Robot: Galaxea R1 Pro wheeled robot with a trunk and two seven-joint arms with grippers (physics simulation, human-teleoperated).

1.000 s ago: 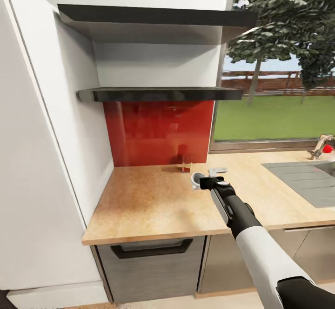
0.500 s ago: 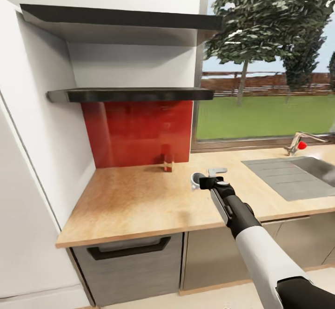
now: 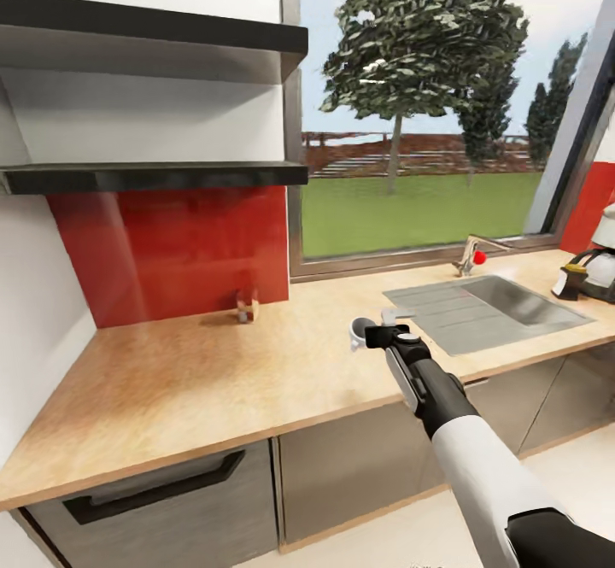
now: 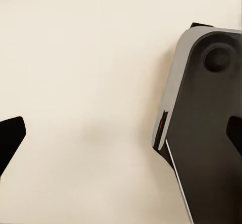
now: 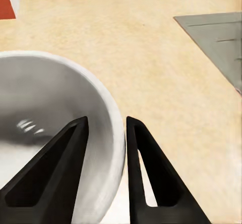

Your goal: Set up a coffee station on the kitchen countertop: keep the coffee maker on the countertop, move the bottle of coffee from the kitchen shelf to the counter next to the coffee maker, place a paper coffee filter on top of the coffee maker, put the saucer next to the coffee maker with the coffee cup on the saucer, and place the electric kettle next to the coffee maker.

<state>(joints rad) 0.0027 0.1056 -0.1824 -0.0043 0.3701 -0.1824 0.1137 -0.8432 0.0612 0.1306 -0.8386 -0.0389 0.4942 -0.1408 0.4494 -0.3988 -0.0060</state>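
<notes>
Coffee cup rim pinched in right end effector above kitchen countertop.

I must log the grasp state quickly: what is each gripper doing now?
Left gripper: open, holding nothing.
Right gripper: closed on the rim of the white coffee cup, above the kitchen countertop.

Bright, even daylight from the window — soft shadows, slightly blurry render.

White forearm, black tool (pointed fingers).
</notes>
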